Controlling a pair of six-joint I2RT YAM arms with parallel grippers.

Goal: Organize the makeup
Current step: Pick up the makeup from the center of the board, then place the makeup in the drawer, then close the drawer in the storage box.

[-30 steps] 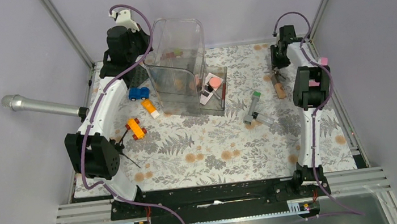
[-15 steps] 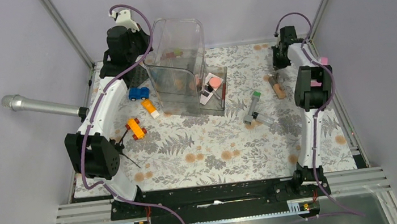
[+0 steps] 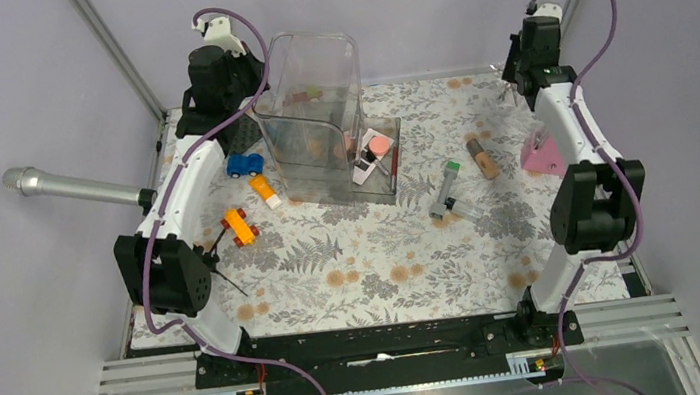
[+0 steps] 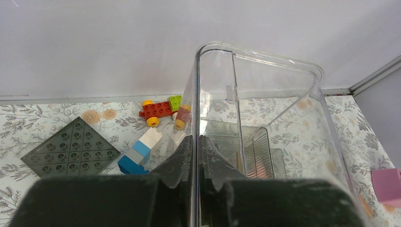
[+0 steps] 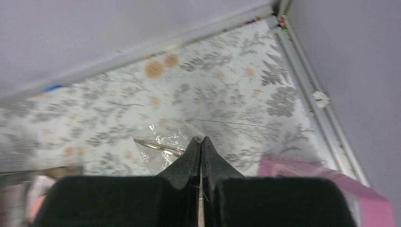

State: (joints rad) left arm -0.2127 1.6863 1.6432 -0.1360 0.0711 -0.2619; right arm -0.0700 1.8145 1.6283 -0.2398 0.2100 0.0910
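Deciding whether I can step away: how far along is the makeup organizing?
Early. Done: a coral disc and white palette lie in the clear tray. In hand: the left tool pinches the clear bin wall; the right tool holds up a clear packet. Left: grey tube, tan brush on the mat.

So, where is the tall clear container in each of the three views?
Top external: tall clear container at back centre.
Left wrist: centre and right, its wall between the fingers of the left end effector.
Right wrist: not in it.
Shared landmark: floral table cover.
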